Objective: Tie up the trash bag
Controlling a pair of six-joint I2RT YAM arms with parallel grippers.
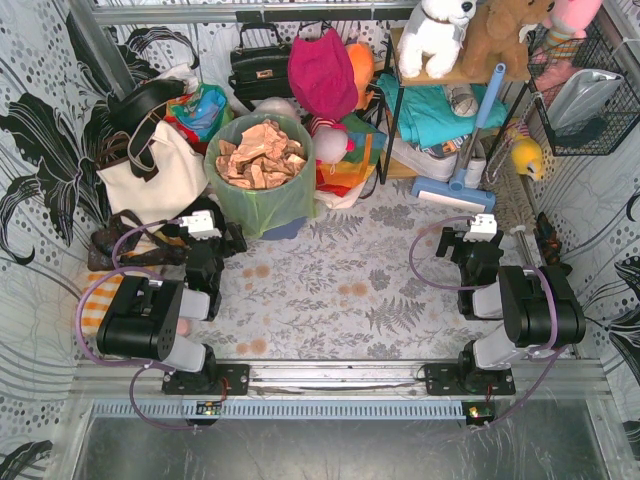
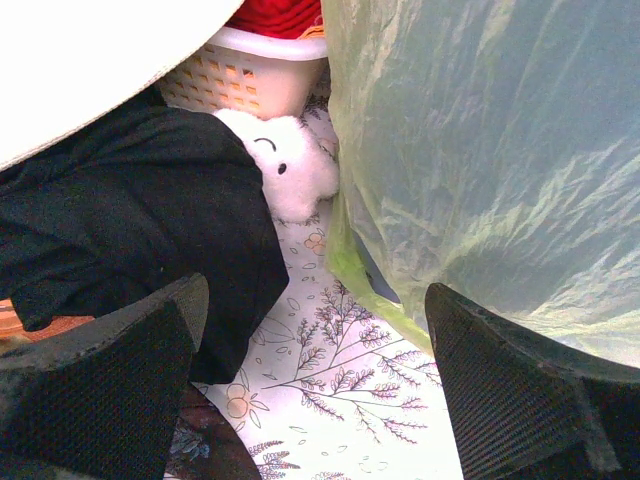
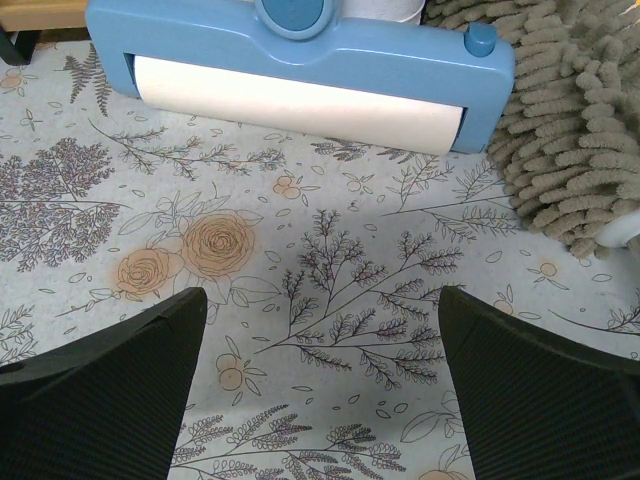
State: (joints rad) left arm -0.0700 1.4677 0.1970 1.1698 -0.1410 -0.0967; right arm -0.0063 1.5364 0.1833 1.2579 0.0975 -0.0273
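Observation:
The lime-green trash bag (image 1: 262, 185) stands upright and open at the back left, lining a round bin, with brown crumpled scraps (image 1: 262, 155) piled at its mouth. In the left wrist view its translucent side (image 2: 490, 150) fills the right half. My left gripper (image 1: 212, 232) is open and empty, low over the cloth just left of the bag's base; it also shows in the left wrist view (image 2: 315, 385). My right gripper (image 1: 478, 238) is open and empty over the floral cloth at the right, far from the bag, and shows in the right wrist view (image 3: 320, 390).
A white tote bag (image 1: 150, 170) with black straps leans left of the bag. A white plush (image 2: 290, 165) and a white basket (image 2: 245, 75) lie behind. A blue lint roller (image 3: 300, 75) and a grey chenille mop (image 3: 570, 130) lie ahead of the right gripper. Shelves with toys stand behind.

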